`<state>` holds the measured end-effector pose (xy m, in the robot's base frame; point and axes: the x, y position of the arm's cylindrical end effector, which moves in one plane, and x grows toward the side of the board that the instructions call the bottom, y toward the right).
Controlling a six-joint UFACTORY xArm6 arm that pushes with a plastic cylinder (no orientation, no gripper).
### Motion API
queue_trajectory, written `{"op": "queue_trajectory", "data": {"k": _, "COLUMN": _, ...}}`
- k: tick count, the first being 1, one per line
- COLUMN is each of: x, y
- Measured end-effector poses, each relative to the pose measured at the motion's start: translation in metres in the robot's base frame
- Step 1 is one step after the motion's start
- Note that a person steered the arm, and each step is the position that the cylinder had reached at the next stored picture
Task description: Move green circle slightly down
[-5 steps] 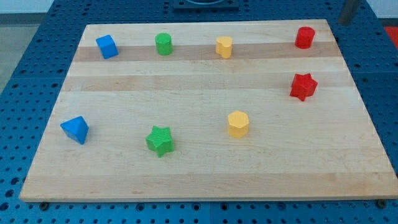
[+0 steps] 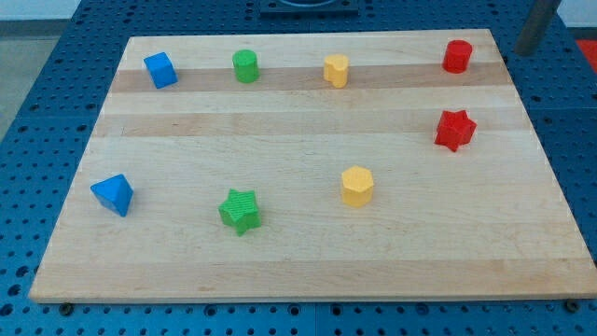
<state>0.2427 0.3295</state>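
The green circle point(image 2: 245, 66) stands near the top edge of the wooden board point(image 2: 298, 271), left of centre, between a blue cube point(image 2: 160, 70) and a yellow block point(image 2: 336, 71). My rod shows at the view's top right, off the board, with my tip point(image 2: 528, 49) just beyond the board's top right corner. The tip is far to the right of the green circle and touches no block.
A red cylinder point(image 2: 456, 56) and a red star point(image 2: 454, 130) sit at the right. A yellow hexagon point(image 2: 356, 186), a green star point(image 2: 241, 211) and a blue triangular block point(image 2: 113, 194) lie in the lower half. Blue pegboard surrounds the board.
My rod has moved a little to the right and lower at the view's top right corner. No block has moved.
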Motion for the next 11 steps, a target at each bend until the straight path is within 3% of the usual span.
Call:
{"op": "queue_trajectory", "data": {"k": 1, "x": -0.023, "y": -0.030}}
{"op": "queue_trajectory", "data": {"k": 4, "x": -0.024, "y": -0.060}}
{"op": "queue_trajectory", "data": {"k": 11, "x": -0.025, "y": -0.271}}
